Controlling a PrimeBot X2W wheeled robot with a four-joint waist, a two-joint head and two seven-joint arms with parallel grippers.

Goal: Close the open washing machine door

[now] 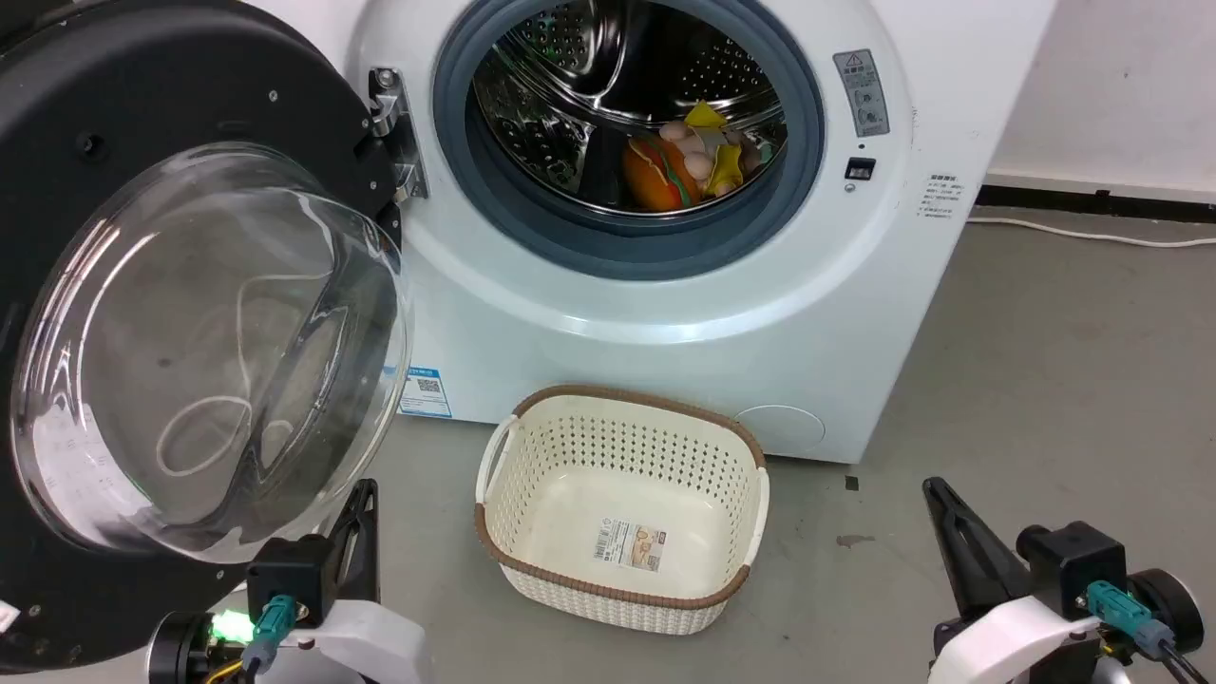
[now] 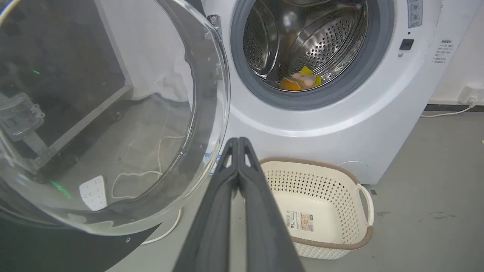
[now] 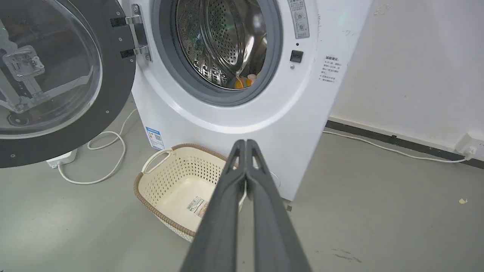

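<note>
Washing machine door [image 1: 190, 332] hangs wide open from its hinge [image 1: 389, 123] on the left of the drum mouth, swung out left and toward the near side, clear glass bowl facing the robot; the black rim's far face is hidden. Steel drum [image 1: 570, 85] holds soft toys [image 1: 665, 171], loaded and low at the back, so nothing looks set to foul the seal. Left gripper [image 2: 239, 140] has its fingers pressed flat together, holding nothing, just right of the bowl's lower edge; contact cannot be told. Right gripper [image 3: 245, 141] likewise pinched shut and empty, low at the near right, well apart from the door. Closed fingers likely serve as one stiff prod for pushing, not grasping. Hinge on the left means the push must carry the door's free edge rightward and away, into the white washer [image 1: 665, 361]. Empty perforated basket [image 1: 617, 392] sits on the floor in front, seemingly beneath the door's swing
</note>
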